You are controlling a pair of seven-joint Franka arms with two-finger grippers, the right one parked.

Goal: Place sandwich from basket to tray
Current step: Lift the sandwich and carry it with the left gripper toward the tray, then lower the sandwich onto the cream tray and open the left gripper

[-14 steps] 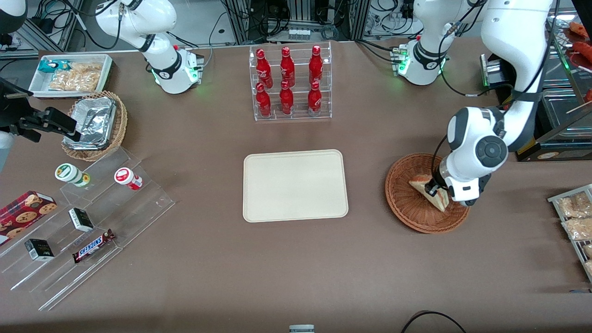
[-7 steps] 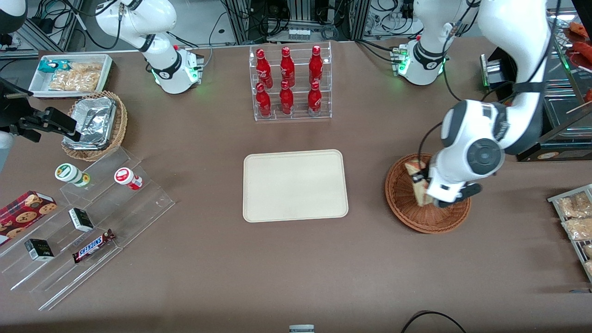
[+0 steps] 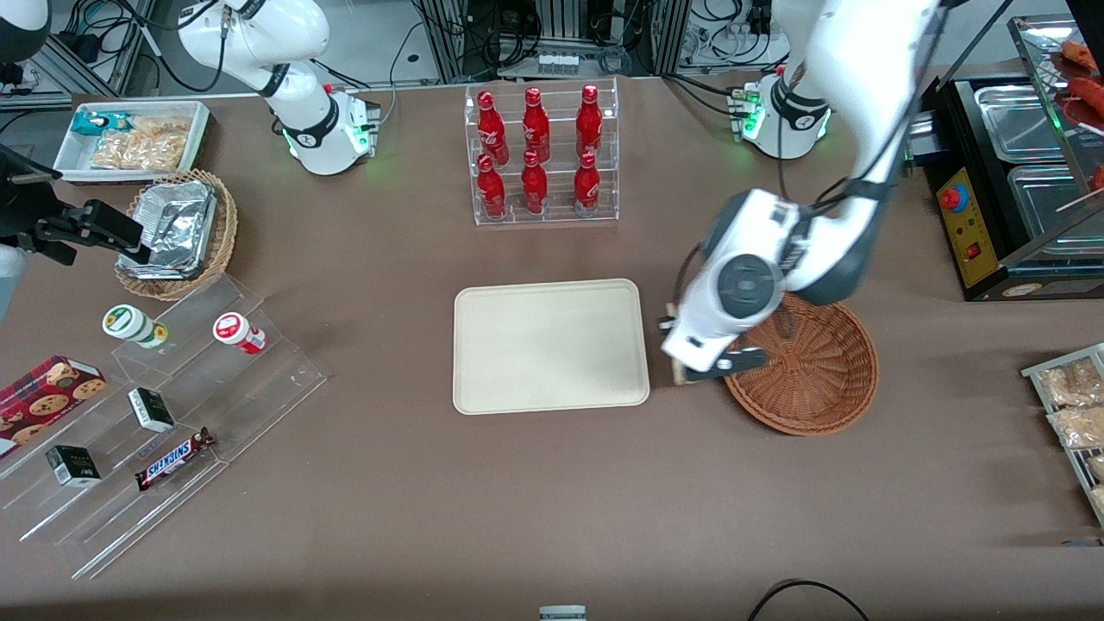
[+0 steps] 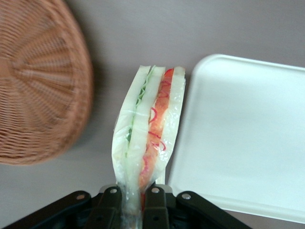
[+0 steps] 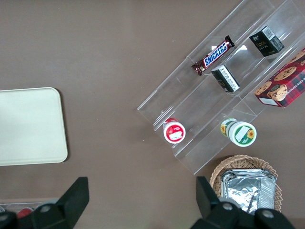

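My left gripper (image 4: pixel 135 200) is shut on the clear-wrapped sandwich (image 4: pixel 148 129) and holds it in the air. The sandwich hangs over the bare table between the reddish-brown wicker basket (image 4: pixel 38 86) and the cream tray (image 4: pixel 243 129), close to the tray's edge. In the front view the gripper (image 3: pixel 681 371) is between the tray (image 3: pixel 550 345) and the basket (image 3: pixel 811 366), and the arm hides most of the sandwich (image 3: pixel 678 373). The basket holds nothing.
A clear rack of red bottles (image 3: pixel 539 155) stands farther from the front camera than the tray. Toward the parked arm's end are a clear stepped stand with snacks (image 3: pixel 164 423), a lighter basket with foil containers (image 3: pixel 177 231) and a white bin (image 3: pixel 134 138). Bagged snacks (image 3: pixel 1074 405) lie toward the working arm's end.
My gripper lifted the sandwich out of the basket and carried it sideways toward the tray. The basket is now without it.
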